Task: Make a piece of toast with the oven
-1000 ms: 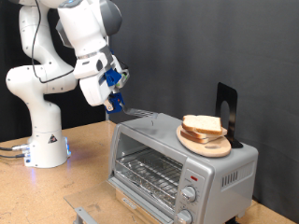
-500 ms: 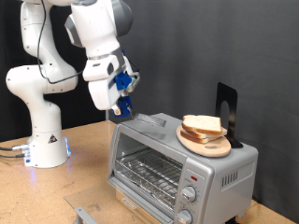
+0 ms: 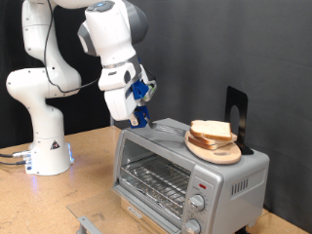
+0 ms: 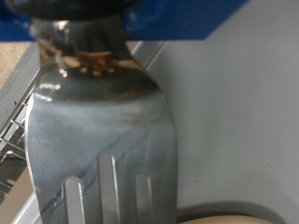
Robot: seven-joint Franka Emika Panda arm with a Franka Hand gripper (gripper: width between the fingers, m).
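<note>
In the exterior view, one white robot arm point(image 3: 58, 68) reaches from the left toward the single oven point(image 3: 190, 174), a boxy silver-grey toaster oven standing on the wooden table point(image 3: 58, 200). Its glass-fronted door is open, folded down, with the wire rack showing behind it. Two round knobs point(image 3: 197, 214) sit one above the other at the front's right end, with a small red light above them. On the oven's flat top, toward the exterior view's right, lies one round wooden plate point(image 3: 216, 152), and on it rests a stack of bread slices: pale bread with a tan-brown crust, roughly square. It holds at least two slices. A black upright stand point(image 3: 237, 115) rises just behind the plate. The gripper point(image 3: 138, 115), with blue parts on it, hangs at the oven's top left corner, and a metal spatula point(image 3: 161, 122) projects from it over the oven top, its tip almost at the plate.

In the wrist view, that one spatula point(image 4: 103, 140) fills the picture, its tarnished silver blade widening into a slotted end over the grey oven top. Its handle is clamped between the jaws at the blue body. A pale rounded edge, probably the plate, shows beyond the slots.
</note>
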